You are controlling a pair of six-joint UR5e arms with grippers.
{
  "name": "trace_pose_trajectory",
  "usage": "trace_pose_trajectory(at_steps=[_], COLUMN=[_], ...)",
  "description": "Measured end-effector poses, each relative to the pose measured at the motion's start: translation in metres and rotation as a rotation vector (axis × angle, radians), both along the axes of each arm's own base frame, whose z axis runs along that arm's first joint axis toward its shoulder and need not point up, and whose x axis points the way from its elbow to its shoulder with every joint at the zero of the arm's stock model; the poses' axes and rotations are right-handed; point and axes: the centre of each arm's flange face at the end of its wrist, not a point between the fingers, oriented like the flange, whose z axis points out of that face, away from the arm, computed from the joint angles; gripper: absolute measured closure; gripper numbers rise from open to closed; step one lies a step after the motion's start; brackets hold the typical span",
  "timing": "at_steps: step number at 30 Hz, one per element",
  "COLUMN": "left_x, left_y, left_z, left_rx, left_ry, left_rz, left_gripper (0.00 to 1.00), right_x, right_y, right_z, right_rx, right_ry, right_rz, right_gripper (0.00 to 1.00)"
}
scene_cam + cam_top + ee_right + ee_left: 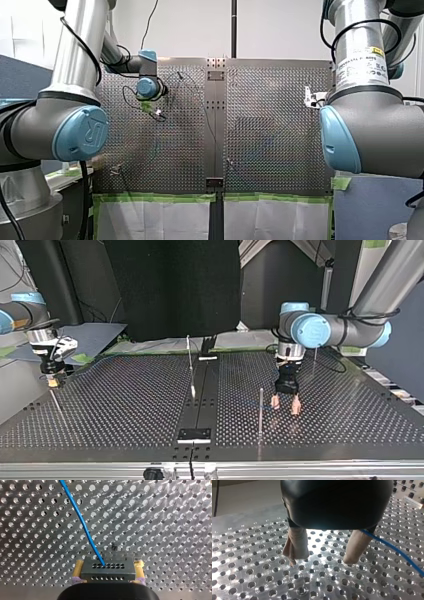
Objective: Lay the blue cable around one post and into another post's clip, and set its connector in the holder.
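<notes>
Two grippers, one loaded. My right gripper [108, 572] has its yellow-padded fingers clamped on the dark grey multi-hole connector block [108, 566], low over the perforated metal counter [175, 517] near a side edge. The thin blue cable [82, 522] leaves the block's face and runs ahead of those fingers, long axis slanting toward the counter's middle. My left gripper [320, 560] has beige-padded fingers spread and empty, tips just above the counter. The cable passes just outside one finger, not between them. My left arm is nearer the loose run and the slim upright metal post [260, 410]. Likely needs a sideways shift to straddle the cable.
</notes>
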Motion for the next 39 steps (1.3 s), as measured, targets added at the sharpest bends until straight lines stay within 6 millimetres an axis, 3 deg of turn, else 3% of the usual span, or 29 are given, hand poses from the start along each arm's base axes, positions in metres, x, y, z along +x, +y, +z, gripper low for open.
trace_pose_trajectory(at_steps=[37, 39], left_x=[0.001, 0.001], left_y=[0.001, 0.001], left_z=[0.000, 0.000], left_rx=[-0.001, -0.001], left_ry=[-0.001, -0.001], left_rz=[0.002, 0.002], left_gripper=[0.00, 0.00], right_x=[-0.001, -0.001], right_y=[-0.002, -0.002], right_z=[0.010, 0.010], right_rx=[0.003, 0.003], right_ry=[0.014, 0.014], right_rz=[-0.007, -0.007], right_gripper=[0.89, 0.80])
